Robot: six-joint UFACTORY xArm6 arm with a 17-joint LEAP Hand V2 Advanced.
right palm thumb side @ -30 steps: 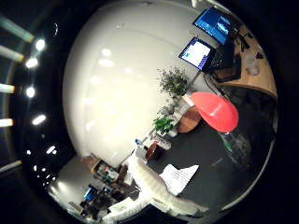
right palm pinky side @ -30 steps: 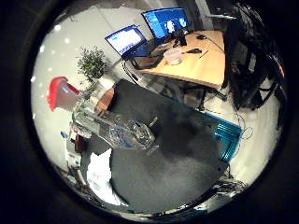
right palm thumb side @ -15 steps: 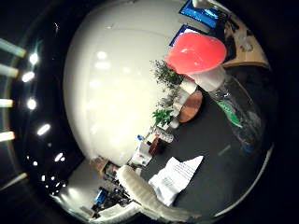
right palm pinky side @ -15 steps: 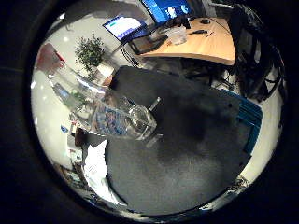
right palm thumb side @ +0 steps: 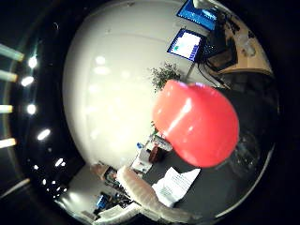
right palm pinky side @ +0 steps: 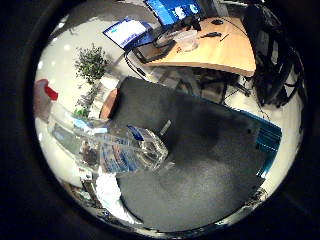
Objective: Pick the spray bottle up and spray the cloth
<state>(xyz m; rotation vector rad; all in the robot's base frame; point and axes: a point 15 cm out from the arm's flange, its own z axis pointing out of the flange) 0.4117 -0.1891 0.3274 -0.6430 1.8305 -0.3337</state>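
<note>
The spray bottle stands on the dark table top, very close to my palm. Its clear body with a blue label shows in the little finger side view, base resting on the dark surface. Its red spray head fills the middle of the thumb side view. A white cloth lies flat on the dark table, a short way from the bottle's base. Part of my hand shows clearly in the thumb side view.
A wooden desk with screens and a laptop stands beyond the table. A potted plant and a round brown stool are beside it. A blue crate sits at the table's side.
Both views have shifted as the palm closed in on the bottle. The red head now looms much larger in the thumb side view. The bottle stays standing in place.
</note>
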